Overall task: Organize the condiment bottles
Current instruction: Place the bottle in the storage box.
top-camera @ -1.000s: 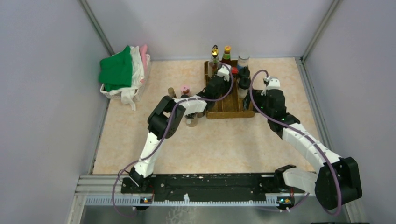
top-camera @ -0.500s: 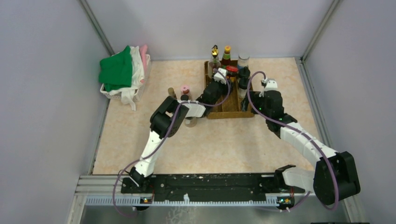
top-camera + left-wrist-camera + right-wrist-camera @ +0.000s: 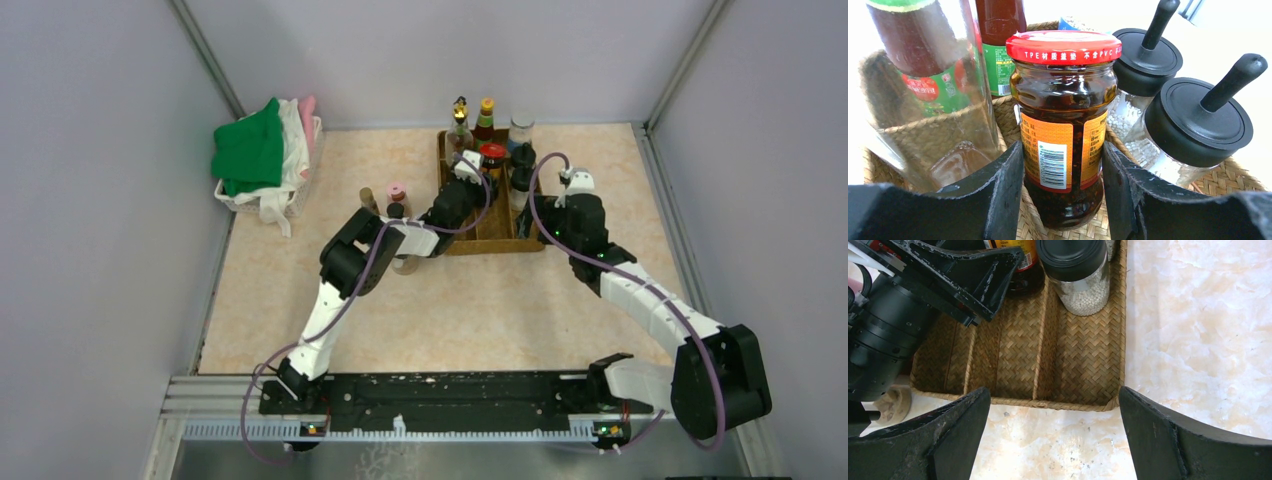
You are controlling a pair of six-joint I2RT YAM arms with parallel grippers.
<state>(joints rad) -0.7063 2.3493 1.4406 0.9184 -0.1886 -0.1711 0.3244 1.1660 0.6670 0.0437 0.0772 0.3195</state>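
My left gripper (image 3: 478, 166) reaches into the brown woven tray (image 3: 492, 244). It is shut on a red-capped chilli jar (image 3: 1064, 115), whose base rests on the tray floor (image 3: 1148, 222). The jar's red cap (image 3: 492, 152) shows from above. Beside it stand two black-capped shakers (image 3: 1198, 120) and a tall clear gold-topped bottle (image 3: 460, 112). A yellow-capped sauce bottle (image 3: 486, 110) and a silver-capped jar (image 3: 520, 126) stand at the tray's back. My right gripper (image 3: 1053, 390) is open and empty over the tray's front right corner (image 3: 1113, 400).
Left of the tray, a pink-capped bottle (image 3: 397, 190), a brown-capped one (image 3: 367, 197) and a small jar (image 3: 405, 263) stand on the table, partly hidden by my left arm. A white basket of cloths (image 3: 262, 160) sits at the back left.
My left gripper has barely moved and is still on the red-capped jar, whose cap now shows fully. My right gripper has shifted slightly left.
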